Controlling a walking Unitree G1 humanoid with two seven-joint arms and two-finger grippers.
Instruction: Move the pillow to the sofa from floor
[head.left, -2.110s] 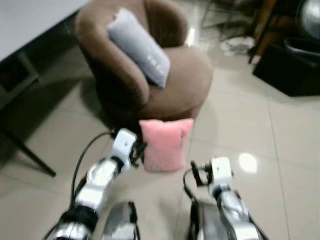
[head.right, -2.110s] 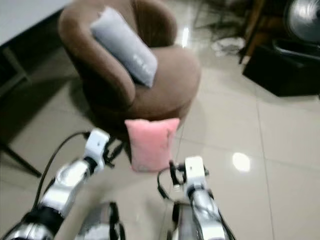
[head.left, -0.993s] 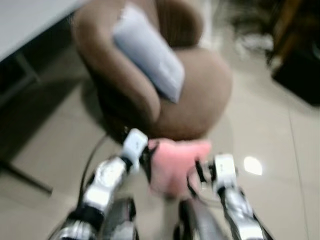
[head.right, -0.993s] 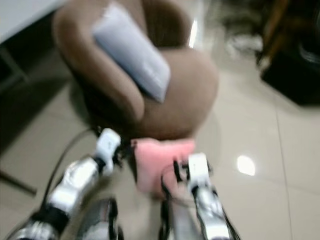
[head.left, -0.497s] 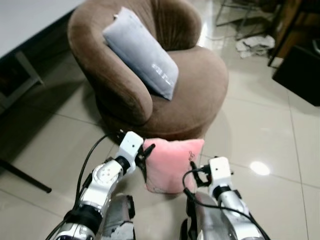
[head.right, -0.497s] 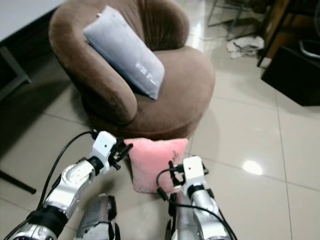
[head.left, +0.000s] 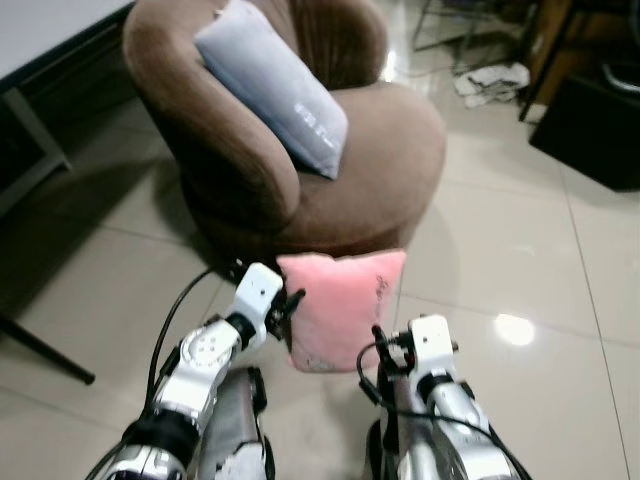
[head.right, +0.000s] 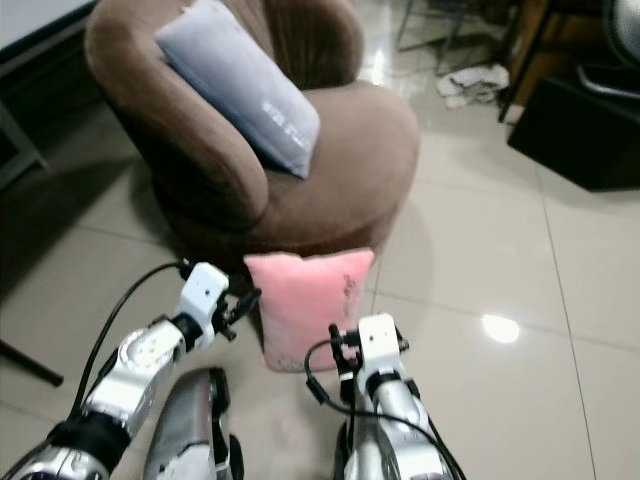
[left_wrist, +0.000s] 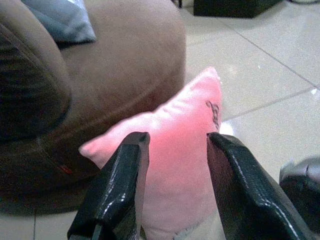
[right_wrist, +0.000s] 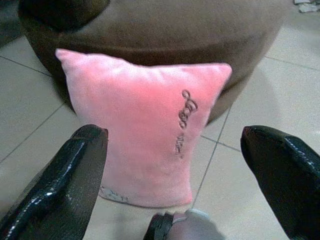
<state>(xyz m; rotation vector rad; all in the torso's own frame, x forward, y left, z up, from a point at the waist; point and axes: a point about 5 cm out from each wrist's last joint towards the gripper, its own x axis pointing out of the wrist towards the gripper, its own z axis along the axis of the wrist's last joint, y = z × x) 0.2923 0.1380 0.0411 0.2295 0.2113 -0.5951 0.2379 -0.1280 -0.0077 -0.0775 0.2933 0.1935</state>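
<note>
Grey cushion (head.left: 270, 85) occupies brown sofa (head.left: 390, 150).

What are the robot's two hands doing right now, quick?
Left gripper: open, fingers beside the pink pillow, not squeezing it.
Right gripper: open wide, facing the pillow, holding nothing.

Pink pillow (right_wrist: 145, 130) plush velvety cloth, sofa (head.left: 380, 150) matt brown fabric, floor (head.left: 500, 250) glossy tile, fingers (left_wrist: 120, 190) shiny blk plastic
</note>
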